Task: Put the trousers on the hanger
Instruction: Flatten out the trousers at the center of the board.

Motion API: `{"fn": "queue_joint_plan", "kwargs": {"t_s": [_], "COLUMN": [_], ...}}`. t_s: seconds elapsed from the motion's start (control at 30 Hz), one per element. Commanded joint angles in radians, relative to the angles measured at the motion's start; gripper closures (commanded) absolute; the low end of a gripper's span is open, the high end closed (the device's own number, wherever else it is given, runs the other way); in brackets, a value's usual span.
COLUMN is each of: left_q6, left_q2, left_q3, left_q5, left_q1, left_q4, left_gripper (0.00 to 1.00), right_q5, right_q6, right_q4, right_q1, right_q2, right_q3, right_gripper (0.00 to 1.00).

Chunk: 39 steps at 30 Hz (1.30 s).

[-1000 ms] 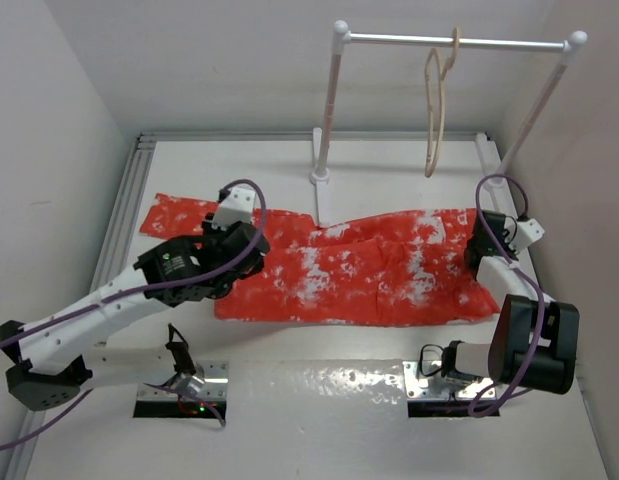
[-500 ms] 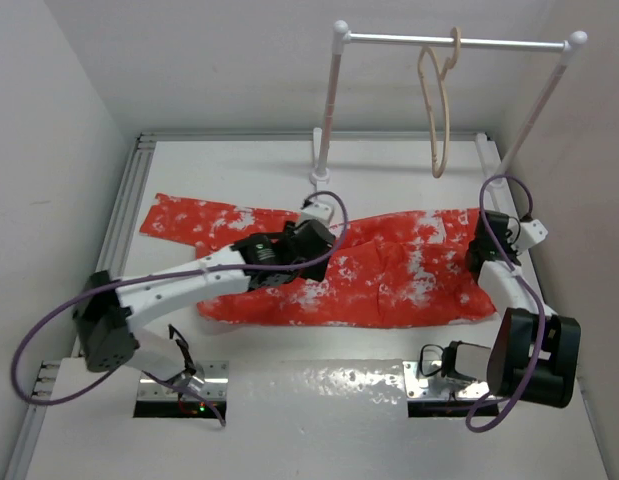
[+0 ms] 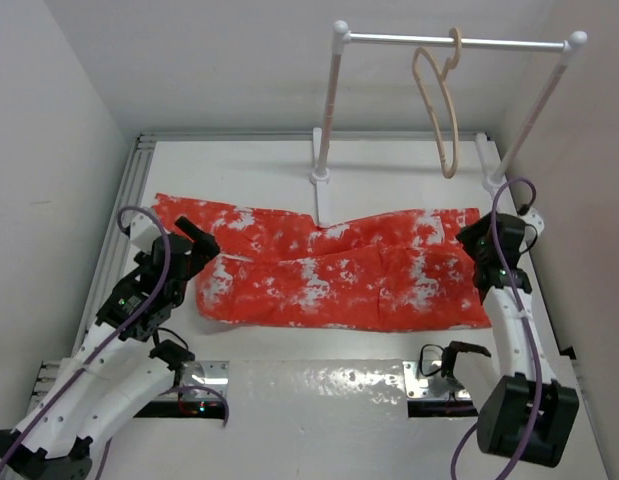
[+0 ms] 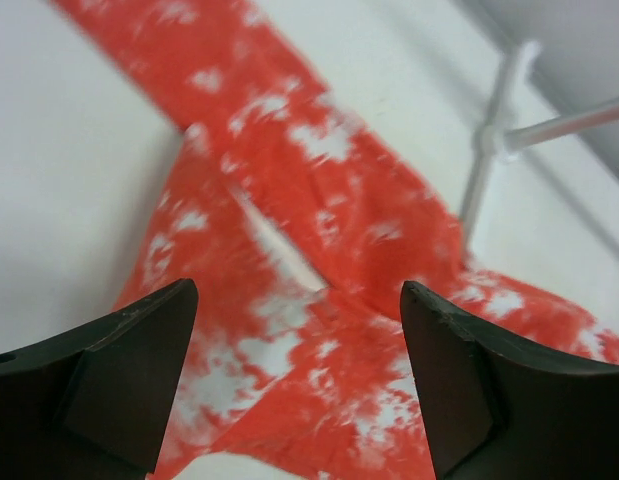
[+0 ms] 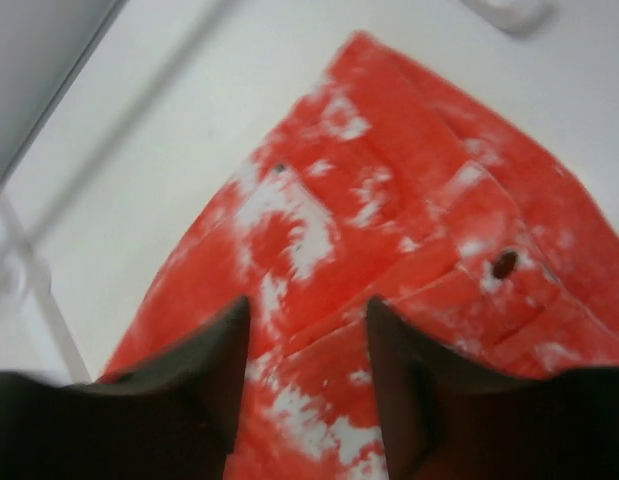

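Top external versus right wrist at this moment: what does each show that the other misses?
Only the top external view shows the hanger, hooked on the rail, and the left gripper. Only the right wrist view shows the dark button at the waist. Both show the trousers lying flat on the table, with the right gripper open at their waist end, holding nothing.

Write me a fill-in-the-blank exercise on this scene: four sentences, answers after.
1. The hanger hangs from the white ____.
2. The trousers lie spread on the ____.
3. The left end effector and the right end effector both stand ____, gripping nothing.
4. In the right wrist view, the waistband shows a small dark ____.

Answers: rail; table; open; button.
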Motion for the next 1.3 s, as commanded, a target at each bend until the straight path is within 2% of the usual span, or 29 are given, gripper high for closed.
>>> {"fn": "queue_joint_plan", "kwargs": {"t_s": [0.0, 0.03, 0.07, 0.1, 0.2, 0.27, 0.37, 0.4, 0.47, 0.5, 0.53, 0.63, 0.8, 0.93, 1.07, 1.17, 1.27], "left_q6": [-0.165, -0.203, -0.216, -0.236, -0.274, -0.265, -0.181, -0.147, -0.054, -0.040, -0.018, -0.044, -0.061, -0.087, -0.107, -0.135, -0.132], "left_q2": [-0.042, -0.071, -0.082, -0.088, -0.085, -0.069, 0.019, 0.049, 0.135, 0.160, 0.174, 0.140, 0.155, 0.073, 0.028, 0.075, 0.108], "left_q3": [-0.089, -0.107, -0.121, -0.123, -0.139, -0.179, -0.228, -0.245, -0.300, -0.310, -0.317, -0.348, -0.495, -0.577, -0.600, -0.624, -0.630], "left_q5": [0.030, 0.037, 0.037, 0.034, 0.074, 0.135, 0.252, 0.402, 0.579, 0.620, 0.638, 0.639, 0.780, 0.840, 0.847, 0.859, 0.880], "left_q1": [0.058, 0.070, 0.083, 0.106, 0.149, 0.182, 0.349, 0.503, 0.659, 0.751, 0.774, 0.782, 0.782, 0.782, 0.779, 0.781, 0.779], "left_q4": [-0.104, -0.104, -0.110, -0.117, -0.125, -0.070, 0.063, 0.103, 0.187, 0.200, 0.211, 0.247, 0.289, 0.294, 0.286, 0.362, 0.406], "left_gripper": [0.18, 0.18, 0.18, 0.18, 0.18, 0.17, 0.16, 0.16, 0.17, 0.17, 0.17, 0.16, 0.15, 0.16, 0.27, 0.35, 0.57], "right_q5": [-0.316, -0.324, -0.321, -0.316, -0.348, -0.362, -0.382, -0.385, -0.378, -0.370, -0.365, -0.378, -0.373, -0.369, -0.344, -0.345, -0.344], "right_q6": [-0.039, -0.050, -0.073, -0.082, -0.093, -0.107, -0.117, -0.122, -0.134, -0.136, -0.136, -0.145, -0.151, -0.154, -0.159, -0.157, -0.157], "right_q4": [-0.011, -0.025, -0.035, -0.042, -0.035, -0.035, -0.030, -0.038, -0.042, -0.038, -0.035, -0.032, -0.016, -0.015, -0.018, -0.010, -0.007], "right_q1": [0.070, 0.102, 0.137, 0.203, 0.271, 0.285, 0.319, 0.342, 0.377, 0.385, 0.394, 0.411, 0.431, 0.446, 0.449, 0.451, 0.451], "right_q2": [-0.050, -0.055, -0.066, -0.069, -0.069, -0.061, -0.049, -0.041, -0.041, -0.046, -0.046, -0.037, -0.032, -0.006, -0.006, -0.014, -0.017], "right_q3": [0.050, 0.065, 0.079, 0.083, 0.067, 0.048, 0.042, 0.047, 0.048, 0.048, 0.047, 0.050, 0.047, 0.048, 0.051, 0.047, 0.044], "right_gripper": [0.71, 0.82, 0.88, 0.88, 0.86, 0.85, 0.84, 0.84, 0.84, 0.84, 0.84, 0.84, 0.83, 0.83, 0.83, 0.83, 0.83]}}
